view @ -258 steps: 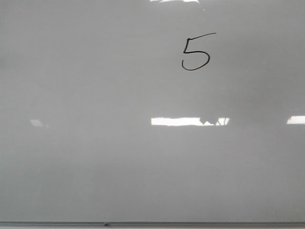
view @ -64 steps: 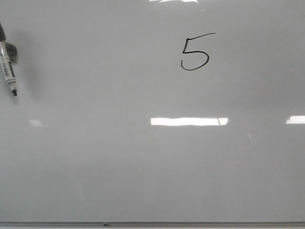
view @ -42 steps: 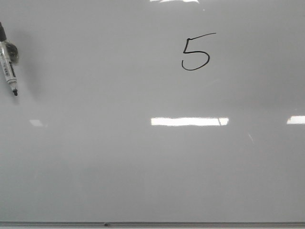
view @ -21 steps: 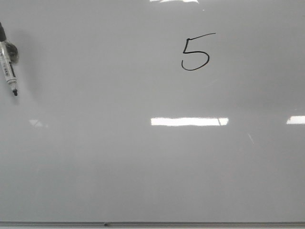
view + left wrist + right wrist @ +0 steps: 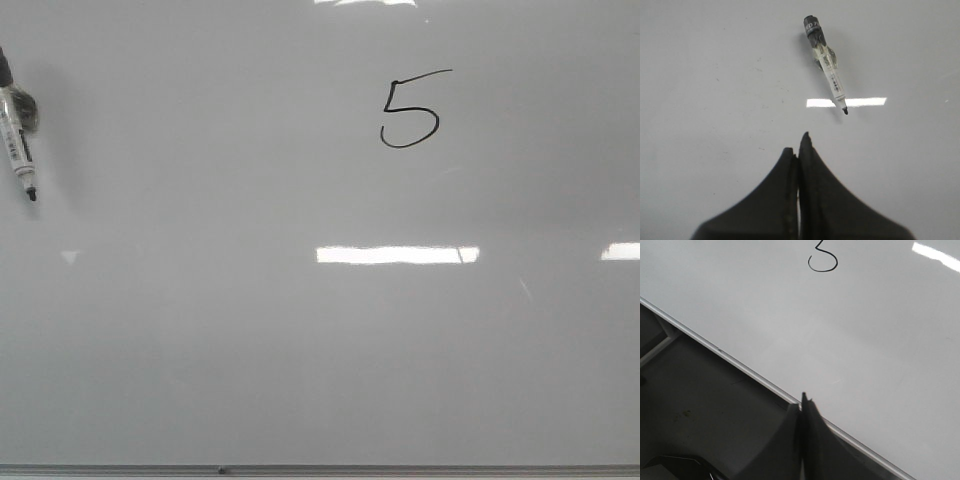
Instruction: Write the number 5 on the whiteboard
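Since the oldest frame, a marker [image 5: 18,135] has come to lie at the far left edge of the whiteboard [image 5: 250,350], uncapped, tip down. Since then I see nothing shift. The number 5 [image 5: 410,110] sits finished, upper right of centre. My left gripper [image 5: 799,145] is pressed closed and empty, well back from the marker; the right gripper [image 5: 804,402], closed and empty, hangs over the board's edge, clear of the ink.
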You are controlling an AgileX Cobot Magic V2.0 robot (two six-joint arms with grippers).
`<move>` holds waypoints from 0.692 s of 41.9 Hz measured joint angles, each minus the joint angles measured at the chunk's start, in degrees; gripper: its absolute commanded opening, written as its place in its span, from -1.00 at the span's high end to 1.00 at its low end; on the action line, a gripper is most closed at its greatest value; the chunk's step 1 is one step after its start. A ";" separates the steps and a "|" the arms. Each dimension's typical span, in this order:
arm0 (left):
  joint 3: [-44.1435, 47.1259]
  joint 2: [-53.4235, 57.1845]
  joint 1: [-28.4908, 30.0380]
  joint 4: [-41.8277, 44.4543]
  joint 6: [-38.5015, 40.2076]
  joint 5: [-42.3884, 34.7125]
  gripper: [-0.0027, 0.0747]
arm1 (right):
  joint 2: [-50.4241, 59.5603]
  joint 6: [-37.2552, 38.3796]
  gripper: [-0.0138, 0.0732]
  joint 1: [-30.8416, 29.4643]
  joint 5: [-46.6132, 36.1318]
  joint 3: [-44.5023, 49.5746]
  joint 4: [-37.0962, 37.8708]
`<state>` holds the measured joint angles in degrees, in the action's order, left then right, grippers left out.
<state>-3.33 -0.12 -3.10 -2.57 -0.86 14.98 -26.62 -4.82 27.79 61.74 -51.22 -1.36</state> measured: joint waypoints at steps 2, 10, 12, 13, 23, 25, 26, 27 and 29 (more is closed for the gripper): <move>1.86 0.46 0.00 -0.51 0.00 -1.57 0.98 | 0.00 0.00 0.84 0.00 0.00 0.00 0.00; 3.70 0.46 0.00 -0.95 0.00 -8.39 0.98 | 0.04 0.00 0.84 0.00 0.10 0.00 0.00; 3.70 0.46 0.00 -0.56 0.00 -9.91 0.98 | 0.04 0.00 0.84 0.00 0.10 0.00 0.00; 3.70 0.46 0.00 -0.41 0.00 -10.35 0.98 | 0.04 0.00 0.84 0.00 0.10 0.00 0.00; 3.70 0.46 0.00 -0.06 0.00 -11.86 0.98 | 0.04 0.00 0.84 0.00 0.10 0.00 0.00; 3.70 0.46 0.00 -0.06 0.00 -11.99 0.98 | 0.04 0.00 0.84 0.00 0.10 0.00 0.00; 3.70 0.46 0.00 -0.06 0.00 -11.99 0.98 | 0.04 0.00 0.84 0.00 0.10 0.00 0.00; 3.70 0.46 0.00 -0.06 0.00 -11.99 0.98 | 0.04 0.00 0.84 0.00 0.10 0.00 0.00; 3.70 0.46 -0.11 -0.06 0.00 -12.10 0.98 | 0.04 0.00 0.84 0.00 0.10 0.00 0.00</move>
<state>0.37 0.34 -3.21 -2.64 -0.86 2.87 -26.58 -4.82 27.79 61.84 -51.22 -1.36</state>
